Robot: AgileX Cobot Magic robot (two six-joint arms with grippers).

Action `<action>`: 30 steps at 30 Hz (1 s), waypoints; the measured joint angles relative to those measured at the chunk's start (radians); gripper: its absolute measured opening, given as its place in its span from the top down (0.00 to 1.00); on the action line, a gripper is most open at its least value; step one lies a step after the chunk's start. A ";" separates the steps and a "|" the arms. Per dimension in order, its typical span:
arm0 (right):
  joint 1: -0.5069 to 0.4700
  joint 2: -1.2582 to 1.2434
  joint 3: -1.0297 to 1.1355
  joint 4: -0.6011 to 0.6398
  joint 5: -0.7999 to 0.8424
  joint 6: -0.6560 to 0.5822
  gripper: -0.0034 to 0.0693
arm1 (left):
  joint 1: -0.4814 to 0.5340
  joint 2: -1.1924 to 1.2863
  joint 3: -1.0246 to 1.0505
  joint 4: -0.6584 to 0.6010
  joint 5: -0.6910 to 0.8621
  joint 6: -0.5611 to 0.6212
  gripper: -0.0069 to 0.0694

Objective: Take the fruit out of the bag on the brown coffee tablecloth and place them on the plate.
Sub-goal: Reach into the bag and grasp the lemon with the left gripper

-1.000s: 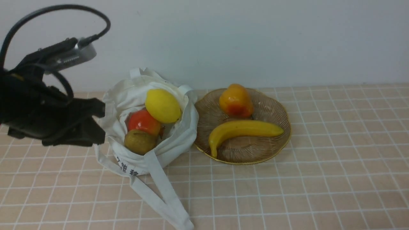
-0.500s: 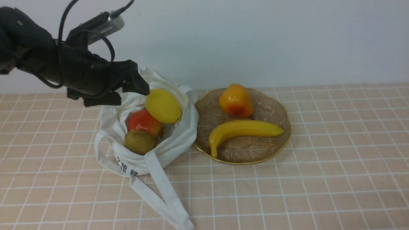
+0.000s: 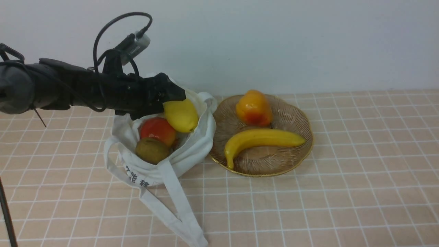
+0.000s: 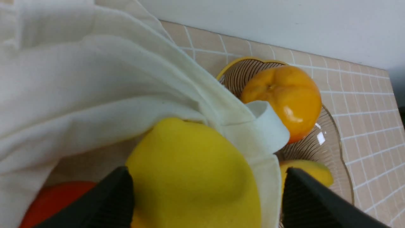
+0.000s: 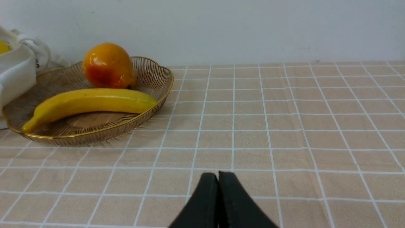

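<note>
The white bag [image 3: 192,151] lies open on the brown coffee tablecloth [image 3: 343,188]. In it are a yellow lemon [image 3: 181,115], a red-orange fruit [image 3: 157,129] and a brown-green kiwi [image 3: 151,150]. My left gripper [image 3: 175,96] reaches over the bag's back rim onto the lemon. In the left wrist view it [image 4: 207,172] is open, with the lemon [image 4: 193,171] and a fold of the bag's rim [image 4: 265,126] between the jaws. The golden wire plate [image 3: 295,113] stands to the right of the bag. My right gripper [image 5: 218,177] is shut and empty, low over the cloth.
The plate holds a yellow banana [image 3: 260,139] and an orange-red pear-like fruit [image 3: 253,108]. The bag's long straps [image 3: 178,212] trail toward the front edge. A pale wall [image 3: 274,41] runs behind the table. A thin dark rod [image 3: 6,212] shows at the far left.
My left arm has swung down from the bag's left side and across to the right, bringing the open gripper over the bag onto the lemon. The bag and lemon shifted slightly.
</note>
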State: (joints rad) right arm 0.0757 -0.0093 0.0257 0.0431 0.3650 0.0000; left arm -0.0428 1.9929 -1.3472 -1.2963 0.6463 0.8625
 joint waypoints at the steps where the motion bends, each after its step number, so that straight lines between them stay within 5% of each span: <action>1: 0.000 0.000 0.000 0.000 0.000 0.000 0.97 | 0.000 0.001 -0.001 0.000 0.000 0.004 0.16; 23: 0.000 0.000 0.000 0.000 0.000 0.000 0.97 | -0.047 0.002 -0.015 0.081 -0.079 0.059 0.18; 30: 0.000 0.000 0.000 0.000 0.000 0.000 0.97 | -0.052 0.002 -0.015 0.081 -0.094 0.063 0.31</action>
State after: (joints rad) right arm 0.0757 -0.0093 0.0257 0.0431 0.3650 0.0000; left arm -0.0945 1.9951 -1.3623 -1.2151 0.5522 0.9258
